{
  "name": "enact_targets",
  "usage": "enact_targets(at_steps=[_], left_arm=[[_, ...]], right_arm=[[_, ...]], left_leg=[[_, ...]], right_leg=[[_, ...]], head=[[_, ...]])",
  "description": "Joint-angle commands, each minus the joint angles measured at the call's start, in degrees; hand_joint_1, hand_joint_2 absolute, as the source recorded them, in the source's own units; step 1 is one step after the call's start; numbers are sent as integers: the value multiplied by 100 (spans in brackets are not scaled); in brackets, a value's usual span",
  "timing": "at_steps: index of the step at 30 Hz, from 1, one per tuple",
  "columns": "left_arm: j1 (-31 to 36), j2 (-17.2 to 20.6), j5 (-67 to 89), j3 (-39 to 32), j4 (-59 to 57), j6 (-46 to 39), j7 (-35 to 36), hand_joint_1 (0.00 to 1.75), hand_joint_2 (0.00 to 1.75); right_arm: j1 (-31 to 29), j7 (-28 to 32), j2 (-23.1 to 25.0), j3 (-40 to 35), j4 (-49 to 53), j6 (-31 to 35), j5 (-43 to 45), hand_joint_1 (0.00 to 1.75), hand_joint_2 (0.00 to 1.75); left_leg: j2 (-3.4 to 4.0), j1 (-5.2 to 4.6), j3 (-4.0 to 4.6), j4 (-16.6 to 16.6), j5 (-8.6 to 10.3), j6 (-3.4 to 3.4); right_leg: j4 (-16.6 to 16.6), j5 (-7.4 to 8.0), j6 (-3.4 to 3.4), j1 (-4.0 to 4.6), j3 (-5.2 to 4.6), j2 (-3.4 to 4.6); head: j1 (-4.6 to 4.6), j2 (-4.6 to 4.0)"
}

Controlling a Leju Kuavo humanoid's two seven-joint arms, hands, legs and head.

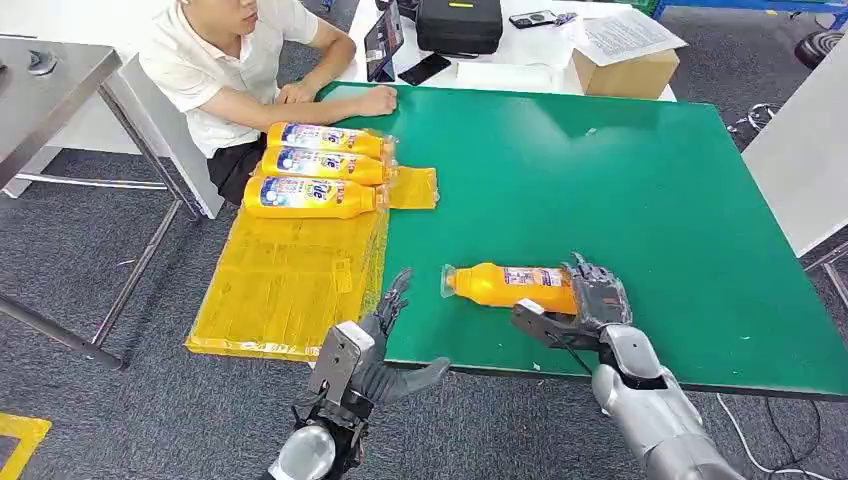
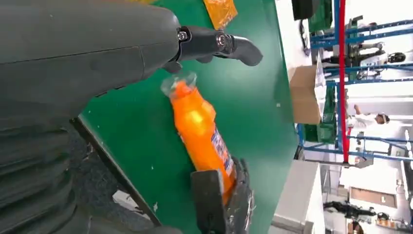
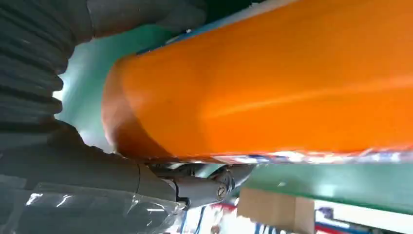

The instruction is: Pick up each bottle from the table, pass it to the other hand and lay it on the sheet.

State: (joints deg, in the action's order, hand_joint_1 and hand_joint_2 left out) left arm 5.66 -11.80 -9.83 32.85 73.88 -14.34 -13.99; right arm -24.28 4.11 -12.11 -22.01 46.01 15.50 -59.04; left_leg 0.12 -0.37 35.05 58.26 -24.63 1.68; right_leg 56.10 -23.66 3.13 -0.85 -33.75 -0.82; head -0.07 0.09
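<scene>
Right hand: the right hand (image 1: 590,300) grasps the base end of an orange detergent bottle (image 1: 512,287), fingers over the top and thumb at the near side; the right wrist view confirms fingers wrapped round the body.
Bottle in hand: lies on its side over the green table (image 1: 620,180), cap end toward the left hand — whether it touches the mat or is just lifted, I cannot tell.
Left hand: the left hand (image 1: 385,350) sits at the table's near edge, fingers spread, holding nothing.
Done: three yellow bottles (image 1: 318,168) lie side by side at the far end of the yellow sheet (image 1: 280,290).
Left: judged from this — the handover to the left hand, then laying this bottle on the sheet's bare near part.
Bystander: a person (image 1: 240,60) sits at the far corner, a hand resting on the table.
</scene>
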Motion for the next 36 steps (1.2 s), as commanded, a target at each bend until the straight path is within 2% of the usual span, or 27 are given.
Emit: enact_targets(at_steps=[1, 8, 14, 18, 20, 24, 27, 28, 32, 36], left_arm=[[342, 119, -106, 153, -396, 139, 57, 0, 175], [362, 124, -154, 184, -415, 176, 51, 0, 175], [364, 121, -166, 177, -413, 170, 44, 0, 175], [356, 104, -243, 146, -406, 108, -6, 0, 175], [332, 42, -363, 46, -428, -35, -34, 0, 175], [210, -97, -908, -197, -616, -544, -56, 0, 175], [126, -87, -1743, -212, -794, -267, 150, 0, 175], [108, -26, -2109, -154, -816, -9, 270, 0, 175], [231, 216, -2606, 196, -764, 329, 306, 0, 175], [340, 248, -2635, 285, -823, 276, 301, 0, 175]], right_arm=[[-144, 524, 64, 203, -1211, -654, 796, 175, 175], [-45, 902, 58, 297, -930, -1169, 1472, 175, 175], [-38, 925, 45, 222, -861, -1118, 1443, 175, 175], [74, 1204, 85, 275, -521, -1206, 1974, 175, 175], [182, 1413, 135, 368, -211, -1183, 2261, 175, 175], [704, 1651, 351, 462, 1275, -831, 2677, 175, 175], [894, 1774, 577, 299, 2204, -320, 2715, 175, 175], [913, 1903, 726, 223, 2456, -315, 2966, 175, 175], [1016, 2158, 1022, -196, 2979, -470, 3767, 175, 175], [1072, 2160, 1015, -385, 3023, -479, 3942, 175, 175]], left_leg=[[-14, 7, -30, -12, -3, -11], [-15, 12, -48, -9, -3, -9], [-8, 10, -78, -11, -6, -15], [-2, 9, -85, -6, -10, -13], [-4, 12, -86, -10, -9, -16], [10, 9, -84, -9, -12, -15], [18, 6, -71, -7, -14, -16], [22, 8, -71, -9, -16, -21], [30, 7, -40, -6, -16, -20], [10, 9, -20, -7, -9, -16]], right_leg=[[-14, -6, -12, 7, 34, -8], [-16, -3, -11, 10, 51, -10], [-17, -1, -14, 9, 72, -3], [-14, -2, -10, 8, 75, 1], [-16, -1, -13, 10, 78, 1], [-11, -2, -13, 8, 74, 12], [-4, -2, -13, 5, 62, 23], [-5, -4, -17, 7, 61, 29], [5, -5, -14, 5, 30, 37], [1, -6, -11, 5, 15, 16]], head=[[0, 0], [2, 0], [2, 0], [0, 0], [2, 0], [0, 0], [0, 0], [-2, 0], [-2, 0], [2, 0]])
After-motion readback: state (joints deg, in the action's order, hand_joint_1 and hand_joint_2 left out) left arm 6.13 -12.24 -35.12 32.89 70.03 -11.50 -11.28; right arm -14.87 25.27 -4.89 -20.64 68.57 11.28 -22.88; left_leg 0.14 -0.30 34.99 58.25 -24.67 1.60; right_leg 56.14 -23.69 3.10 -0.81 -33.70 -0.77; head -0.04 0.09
